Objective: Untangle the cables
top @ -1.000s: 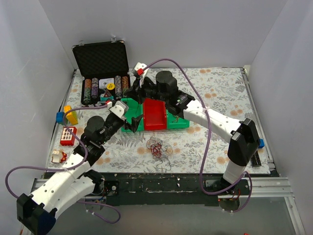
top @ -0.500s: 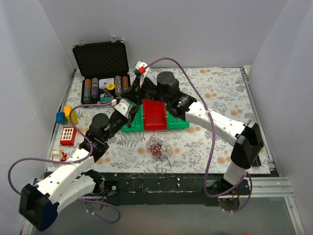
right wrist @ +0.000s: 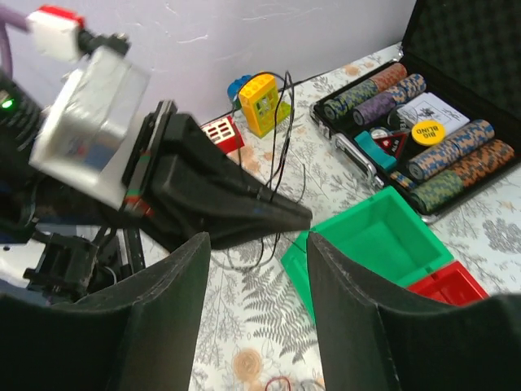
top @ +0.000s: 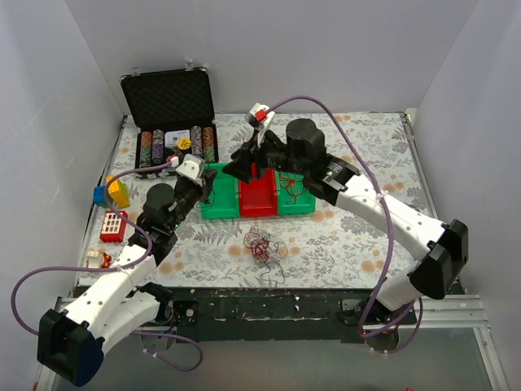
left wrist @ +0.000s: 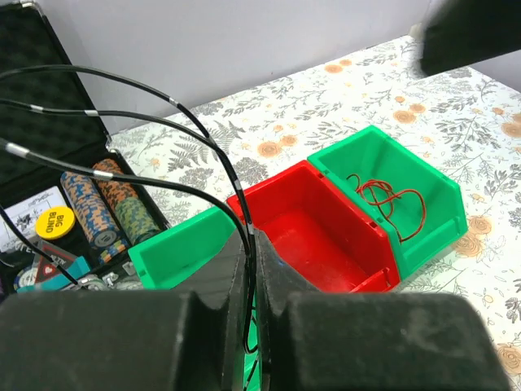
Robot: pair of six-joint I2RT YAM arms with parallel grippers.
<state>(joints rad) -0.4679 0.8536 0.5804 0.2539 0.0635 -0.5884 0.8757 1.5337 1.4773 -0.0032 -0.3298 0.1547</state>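
Tangle of cables [top: 259,244] by the tabletop's [top: 350,240] near edge; red cable [left wrist: 391,204] coiled in green bin [left wrist: 444,195]; black cable [left wrist: 218,151] pinched in left claw [left wrist: 251,244].

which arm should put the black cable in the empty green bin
Left. The left claw is shut on the black cable, close beside the empty green bin. The right claw is open and holds nothing.
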